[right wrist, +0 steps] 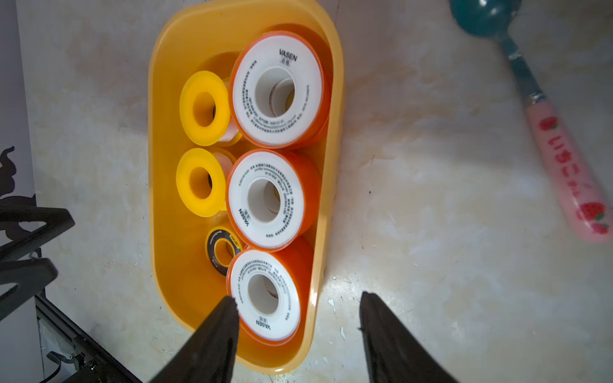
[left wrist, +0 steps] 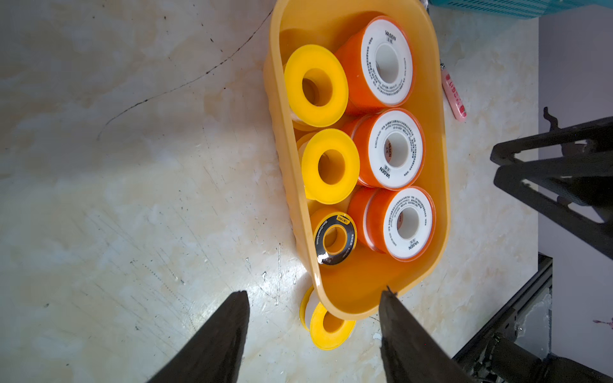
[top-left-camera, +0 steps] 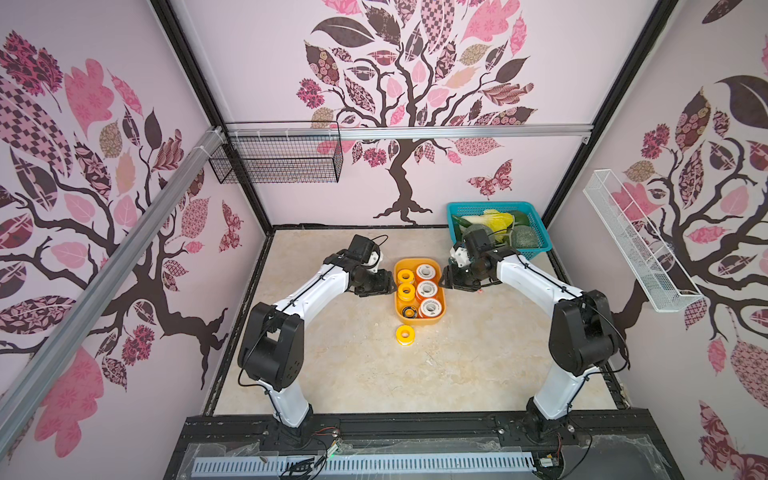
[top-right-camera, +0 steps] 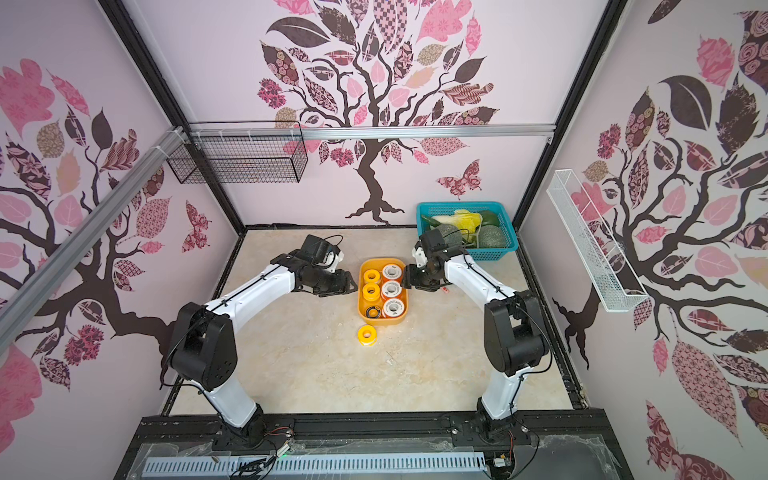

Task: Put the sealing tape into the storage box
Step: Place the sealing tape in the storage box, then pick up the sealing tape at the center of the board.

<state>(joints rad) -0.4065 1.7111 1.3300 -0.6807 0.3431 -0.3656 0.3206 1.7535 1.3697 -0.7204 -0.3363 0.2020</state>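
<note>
Both top views: storage box [top-left-camera: 419, 321] mid-table btwn left gripper [top-left-camera: 390, 286] and right gripper [top-left-camera: 444, 283], w/ sealing tape spools [top-left-camera: 426, 272] inside; one yellow spool [top-right-camera: 368, 336] on table [top-left-camera: 353, 374] just near of box. L wrist: left fingers [left wrist: 225, 338] apart, empty, that spool lying btwn them untouched. R wrist: right fingers [right wrist: 215, 338] apart, astride box's right wall, gripping nothing; pink-handled spoon [right wrist: 564, 165] right of box.
</note>
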